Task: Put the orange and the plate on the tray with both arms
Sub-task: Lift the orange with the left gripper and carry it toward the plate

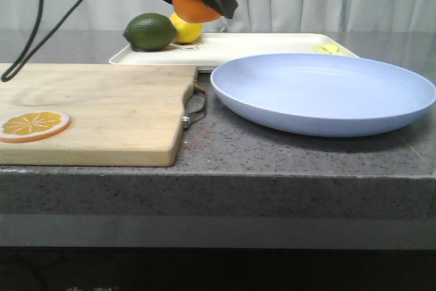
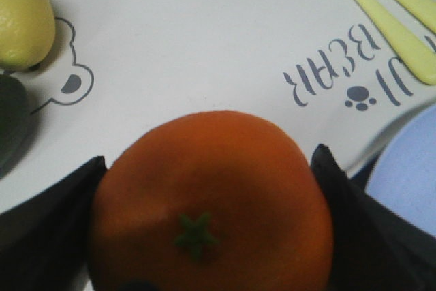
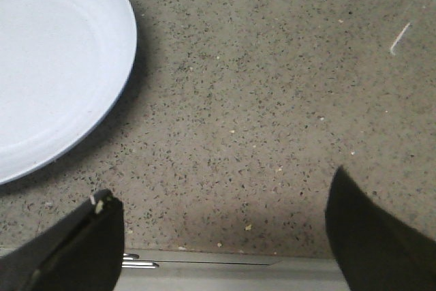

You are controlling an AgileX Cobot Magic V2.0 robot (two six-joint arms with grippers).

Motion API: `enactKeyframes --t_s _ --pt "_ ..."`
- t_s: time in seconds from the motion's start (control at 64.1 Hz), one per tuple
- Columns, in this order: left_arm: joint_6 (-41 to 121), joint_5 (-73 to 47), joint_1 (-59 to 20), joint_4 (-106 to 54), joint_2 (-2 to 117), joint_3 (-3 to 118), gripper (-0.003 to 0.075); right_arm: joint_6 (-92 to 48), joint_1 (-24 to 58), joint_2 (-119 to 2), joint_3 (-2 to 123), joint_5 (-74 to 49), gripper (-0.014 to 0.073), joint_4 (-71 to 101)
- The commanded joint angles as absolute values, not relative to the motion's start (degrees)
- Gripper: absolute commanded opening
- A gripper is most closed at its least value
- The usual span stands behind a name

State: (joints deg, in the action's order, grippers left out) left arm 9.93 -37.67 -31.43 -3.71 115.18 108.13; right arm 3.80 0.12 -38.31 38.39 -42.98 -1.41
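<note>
The right arm's black tool (image 3: 221,236) hangs with its fingers spread wide over the speckled grey stone desk (image 3: 272,100), the pale blue-lavender round plate (image 3: 48,59) just beside it.

The orange (image 2: 211,202) is deep orange with a small green star-shaped stem mark. The plate (image 1: 323,93) is plain pale blue-lavender. The tray (image 2: 204,39) is cream-white with grey lettering, a paw print and a bear outline. The desk (image 3: 272,114) is grey-brown stone, speckled dark and pale. The left pincer (image 2: 211,236) is black.
</note>
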Motion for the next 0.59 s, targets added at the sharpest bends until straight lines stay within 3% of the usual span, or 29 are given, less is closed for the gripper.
enactKeyframes --t_s 0.0,0.359,0.578 --pt "9.7 -34.9 -31.8 -3.7 113.9 114.5 0.0424 3.4 0.2 -38.6 40.0 -39.9 0.0612 -1.4" --pt "9.6 -36.5 -31.8 -5.0 116.1 118.0 0.0424 3.4 0.2 -38.6 40.0 -39.5 0.0612 -1.4" --pt "9.6 -36.7 -35.9 -4.6 116.1 118.0 0.0424 3.4 0.2 -38.6 40.0 -39.5 0.0612 -1.4"
